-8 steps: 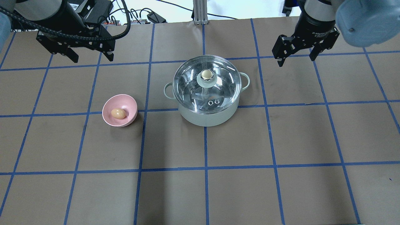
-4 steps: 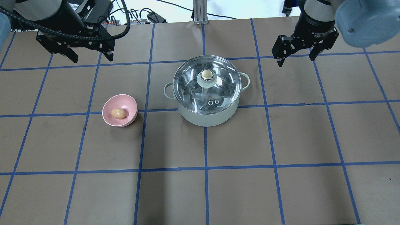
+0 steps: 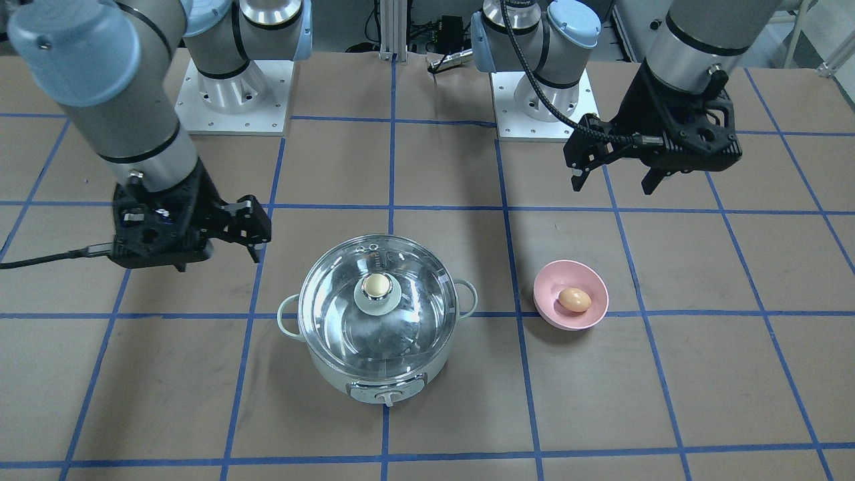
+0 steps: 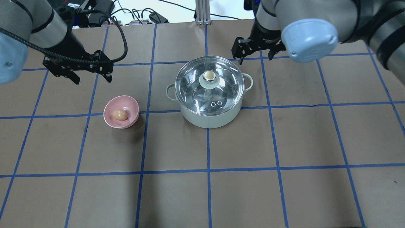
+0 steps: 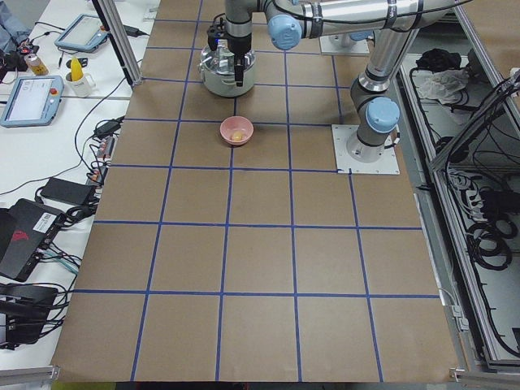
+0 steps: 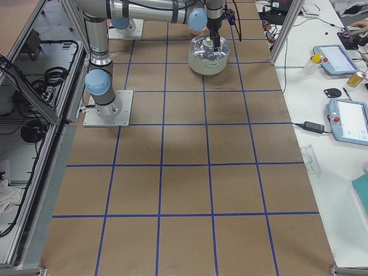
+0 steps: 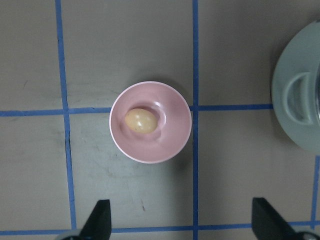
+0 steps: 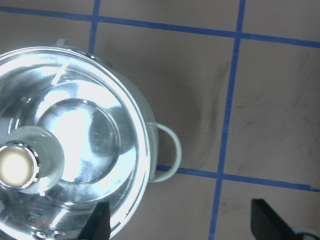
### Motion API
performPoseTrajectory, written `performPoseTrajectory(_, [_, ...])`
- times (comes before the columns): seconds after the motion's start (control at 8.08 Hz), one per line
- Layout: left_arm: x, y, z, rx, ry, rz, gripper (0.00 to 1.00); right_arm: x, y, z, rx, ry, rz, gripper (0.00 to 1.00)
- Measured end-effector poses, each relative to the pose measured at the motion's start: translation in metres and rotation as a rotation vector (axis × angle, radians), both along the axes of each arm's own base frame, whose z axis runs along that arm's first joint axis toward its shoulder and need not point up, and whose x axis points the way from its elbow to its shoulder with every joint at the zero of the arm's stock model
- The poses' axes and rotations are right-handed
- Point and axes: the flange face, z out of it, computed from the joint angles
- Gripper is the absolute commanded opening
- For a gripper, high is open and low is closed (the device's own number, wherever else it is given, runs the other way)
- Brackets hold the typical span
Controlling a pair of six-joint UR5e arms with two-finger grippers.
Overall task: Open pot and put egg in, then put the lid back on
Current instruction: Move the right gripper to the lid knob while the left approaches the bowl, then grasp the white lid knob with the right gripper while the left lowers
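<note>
Item: right gripper (image 4: 255,59), fingers spread, empty. Against half a second ago it has swung in from the right side of the table (image 4: 284,142) and now hangs at the far rim of the pot (image 4: 208,118), short of the lid's centre. Item: left gripper (image 4: 93,80), likewise spread and empty. It has come forward from the far-left edge and hangs just beyond the pink bowl (image 4: 136,109). Item: lid (image 4: 191,84), clear glass, seated on the pot, beige knob (image 4: 208,75) untouched; unmoved. Item: egg (image 4: 119,114), lying in the pink bowl, on the robot's left of the pot and apart from it; unmoved. Reading: both arms appear to be closing on their targets at once, the right for the knob, the left for the egg. No step of the task is done, and lifting the lid looks to come first. Views compared: only the front-facing camera shows the dial (image 3: 384,399) on the pot's front wall, hidden from overhead. The left wrist camera shows the egg off-centre in the bowl, both fingertips well short of it. The right wrist camera puts the knob at its left edge and a loop handle (image 8: 167,150) mid-frame, so the gripper probably needs to shift further over the lid before descending. The side cameras show the pot small and partly behind the arms.
</note>
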Motion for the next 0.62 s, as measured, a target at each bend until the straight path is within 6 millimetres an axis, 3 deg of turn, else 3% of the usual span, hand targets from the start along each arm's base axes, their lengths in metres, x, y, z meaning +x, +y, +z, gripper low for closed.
performPoseTrajectory(0.25, [0.010, -0.006, -0.062, 0.013, 0.000, 0.013, 1.00, 0.056, 0.004, -0.018, -0.019, -0.012, 0.041, 1.00])
performPoseTrajectory(0.62, [0.015, -0.019, -0.142, 0.009, -0.004, 0.016, 1.00, 0.109, 0.018, -0.045, 0.009, -0.011, 0.089, 1.00])
